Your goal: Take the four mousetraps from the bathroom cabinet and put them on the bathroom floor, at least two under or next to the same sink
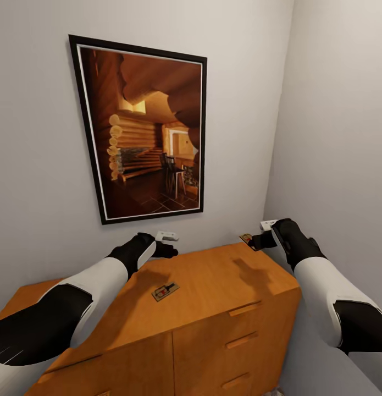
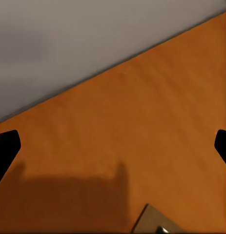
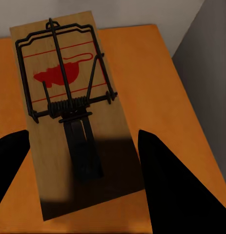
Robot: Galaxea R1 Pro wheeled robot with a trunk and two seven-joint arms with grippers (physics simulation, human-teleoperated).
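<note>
1. Cabinet [image 1: 212,286], orange-brown with slim bar handles on its drawer fronts, set against a pale grey wall and into the room corner on the robot's right.
2. Framed picture [image 1: 144,129] of a log-cabin interior, hung on the wall above the cabinet's back edge; black frame, white inner border.
3. One mousetrap [image 1: 165,291] flat on the cabinet top, near its middle, long axis running diagonally from the front toward the back right corner; nothing touching it.
4. Left gripper [image 1: 167,243] above the cabinet top, toward its back edge, behind the lying mousetrap. Fingers spread wide and empty, shown in the left wrist view as two dark tips [image 2: 5,148] at opposite edges with bare wood between.
5. Pale corner of the mousetrap [image 2: 156,223] at the frame edge of the left wrist view, beside the gripper's shadow on the wood; the whole trap discernible from the head view.
6. Right gripper [image 1: 256,240] over the cabinet's back right corner, closed on a second mousetrap [image 1: 246,238], a small sliver in the head view.
7. Held mousetrap [image 3: 69,107] detailed in the right wrist view: wooden base, red mouse print, black wire bar and coil spring. Long axis extending straight out from between the dark fingers [image 3: 176,185], cabinet top and corner walls beyond.
</note>
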